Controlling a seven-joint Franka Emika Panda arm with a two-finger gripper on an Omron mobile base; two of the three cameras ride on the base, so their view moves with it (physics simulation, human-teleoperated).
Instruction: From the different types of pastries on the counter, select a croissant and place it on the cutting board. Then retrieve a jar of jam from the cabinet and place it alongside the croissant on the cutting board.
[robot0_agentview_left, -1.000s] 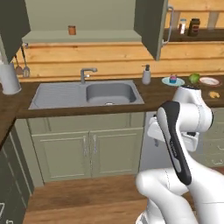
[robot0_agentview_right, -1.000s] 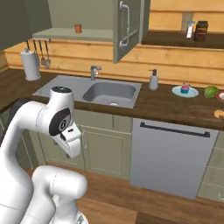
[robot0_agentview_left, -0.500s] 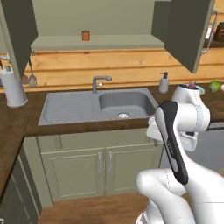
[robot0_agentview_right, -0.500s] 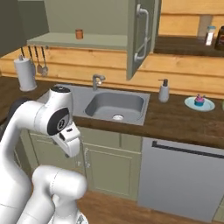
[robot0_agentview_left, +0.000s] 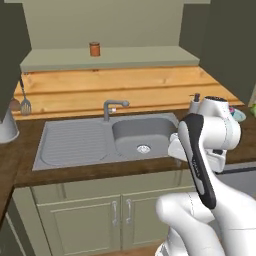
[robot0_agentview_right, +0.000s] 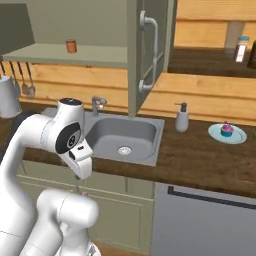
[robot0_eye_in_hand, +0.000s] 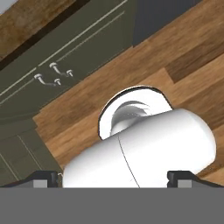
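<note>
The jar of jam (robot0_agentview_left: 94, 48) (robot0_agentview_right: 71, 46), small and orange-brown, stands alone on the pale shelf of the open cabinet (robot0_agentview_left: 110, 58) (robot0_agentview_right: 150, 55) above the sink. A pink-frosted cupcake (robot0_agentview_right: 227, 129) sits on a light blue plate on the dark wooden counter (robot0_agentview_right: 200, 160) (robot0_agentview_left: 90, 173). The croissant and the cutting board are out of view. My arm is folded in front of the counter with the hand pointing down at the floor. In the hand view my gripper (robot0_eye_in_hand: 113, 177) is open, its tips wide apart with nothing between them.
A steel sink (robot0_agentview_left: 100, 141) (robot0_agentview_right: 122, 137) with a faucet (robot0_agentview_left: 112, 106) lies below the cabinet. A soap dispenser (robot0_agentview_right: 182, 118) (robot0_agentview_left: 194, 102) stands right of it, a paper towel roll (robot0_agentview_right: 7, 97) at the left. The open cabinet door (robot0_agentview_right: 150, 65) juts out over the counter.
The whole picture has shifted: the base has driven left and closer, so the sink and open cabinet are now central. The arm keeps its folded pose and the gripper stays open.
</note>
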